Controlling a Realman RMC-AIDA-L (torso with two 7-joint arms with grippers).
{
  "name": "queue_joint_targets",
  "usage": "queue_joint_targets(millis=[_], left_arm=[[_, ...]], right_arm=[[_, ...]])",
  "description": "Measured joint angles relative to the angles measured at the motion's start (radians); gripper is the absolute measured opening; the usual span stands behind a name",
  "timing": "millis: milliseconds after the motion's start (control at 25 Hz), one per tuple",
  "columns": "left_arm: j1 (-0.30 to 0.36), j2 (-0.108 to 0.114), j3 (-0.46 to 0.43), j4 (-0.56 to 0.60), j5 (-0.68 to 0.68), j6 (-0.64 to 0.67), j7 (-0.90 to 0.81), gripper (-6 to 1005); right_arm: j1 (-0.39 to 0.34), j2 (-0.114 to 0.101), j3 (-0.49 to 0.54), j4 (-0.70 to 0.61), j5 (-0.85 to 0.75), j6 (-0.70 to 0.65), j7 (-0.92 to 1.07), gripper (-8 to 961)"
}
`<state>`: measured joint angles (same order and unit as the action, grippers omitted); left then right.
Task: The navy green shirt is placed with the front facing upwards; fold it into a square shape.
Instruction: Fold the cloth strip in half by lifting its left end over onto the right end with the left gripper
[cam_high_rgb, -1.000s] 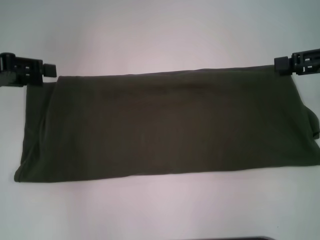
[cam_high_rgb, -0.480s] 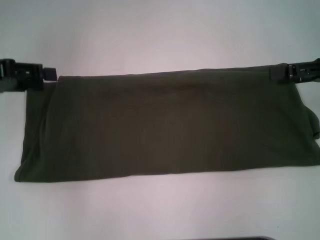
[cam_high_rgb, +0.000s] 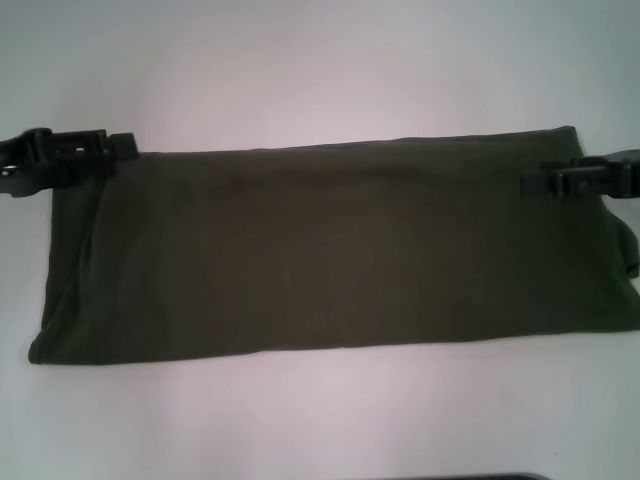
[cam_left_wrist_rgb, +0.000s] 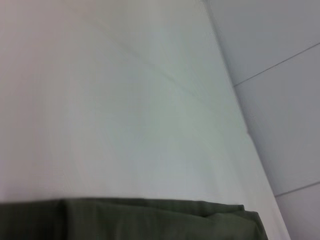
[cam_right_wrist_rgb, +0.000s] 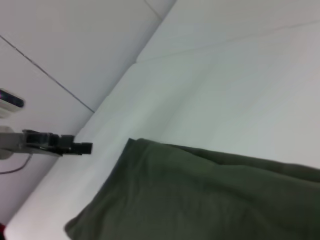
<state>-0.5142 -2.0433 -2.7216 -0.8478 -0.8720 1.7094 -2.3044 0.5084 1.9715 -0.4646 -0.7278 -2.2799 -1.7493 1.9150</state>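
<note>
- The shirt (cam_high_rgb: 330, 250) lies flat on the white worktop (cam_high_rgb: 320, 70) as a long band running left to right, already folded lengthwise; no lettering or collar shows.
- The left pincer (cam_high_rgb: 118, 146) sits at the band's far left corner, its tip just at the cloth edge.
- The right pincer (cam_high_rgb: 535, 182) reaches in over the far right end, above the cloth and a little nearer than the far edge.
- I cannot tell how far either pincer is open, but neither has cloth; both look like dark bars seen side-on.
- The left wrist view shows only a layered edge of the shirt and bare worktop; the right wrist view shows the left pincer beyond the shirt's far corner.
- The step in hand looks like taking the ends for a crosswise fold.
- To do it well, I judge that each pincer should catch all layers at its end, not only the top one.
- Lift both corners evenly and carry one end over the other, keeping edges aligned, so the band halves toward a square without dragging the lower layer.
</note>
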Motion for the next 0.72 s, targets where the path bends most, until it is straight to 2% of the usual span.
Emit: queue_joint_targets(millis=[40, 160, 320, 720], left_arm=[[0.003, -0.006, 0.003, 0.001, -0.007, 0.002, 0.036, 612], [0.009, -0.012, 0.024, 0.007, -0.009, 0.004, 0.087, 612], [0.006, 0.005, 0.042, 0.048, -0.007, -0.002, 0.059, 612], [0.010, 0.009, 0.043, 0.062, -0.006, -0.021, -0.001, 612]], right_arm=[[-0.008, 0.010, 0.000, -0.014, 0.000, 0.010, -0.007, 940], [-0.019, 0.019, 0.000, -0.027, 0.001, 0.025, -0.013, 940], [-0.020, 0.020, -0.004, -0.021, 0.001, 0.021, -0.012, 940], [0.011, -0.008, -0.008, -0.021, 0.000, 0.008, 0.102, 941]])
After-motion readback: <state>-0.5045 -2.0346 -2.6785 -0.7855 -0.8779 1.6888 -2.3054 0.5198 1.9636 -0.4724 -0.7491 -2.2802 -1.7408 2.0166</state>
